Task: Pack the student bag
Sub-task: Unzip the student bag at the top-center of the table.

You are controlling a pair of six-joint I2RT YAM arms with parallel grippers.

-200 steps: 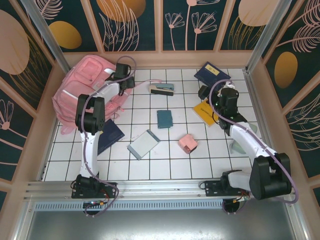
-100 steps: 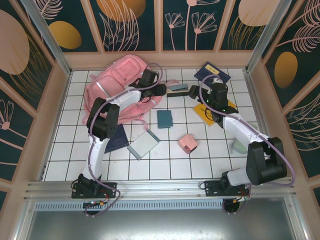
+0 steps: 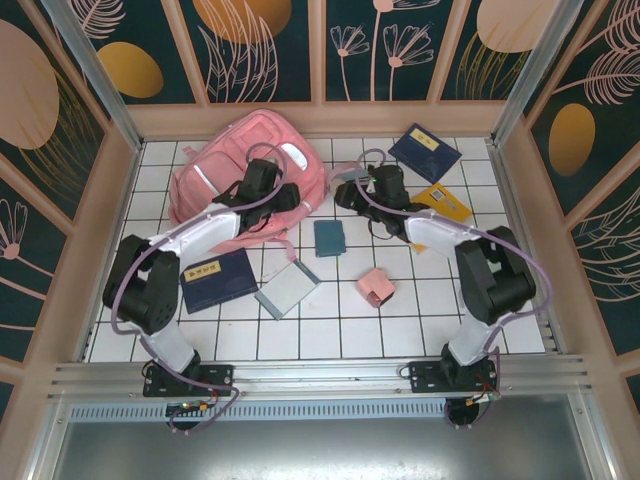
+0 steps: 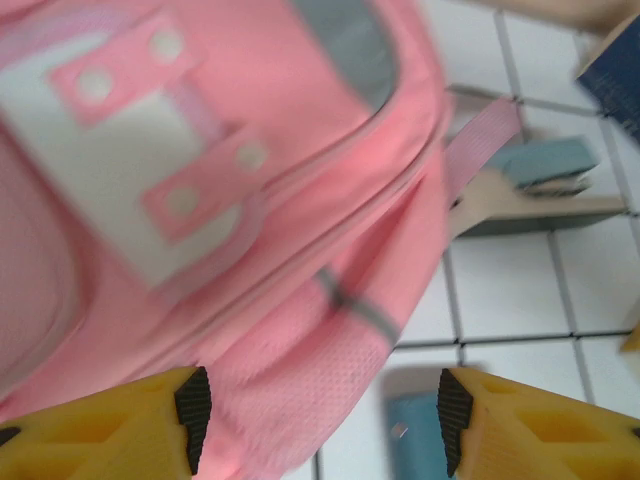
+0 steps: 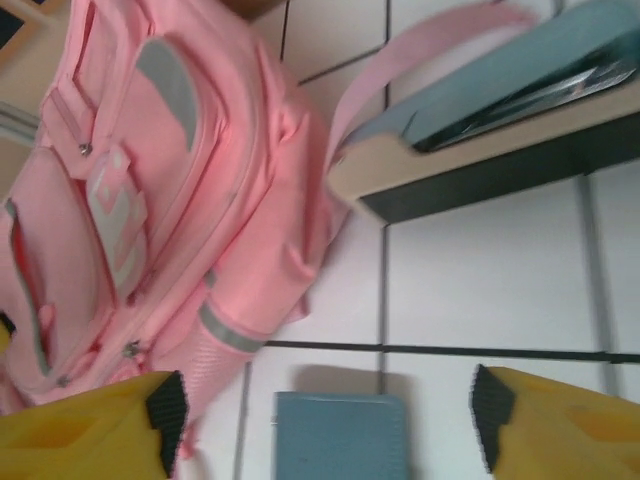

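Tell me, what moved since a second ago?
The student bag slid right, out of the back left corner toward the middle. The left tool went right with it and is open now. The right tool swung left toward the bag, open too. The small pink box and teal notebook stayed put.

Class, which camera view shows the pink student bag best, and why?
The top external view: the whole student bag shows there, outline and all. The left wrist view gives a blurred close-up of its white patch and side; the right wrist view gives its front pockets and a strap.
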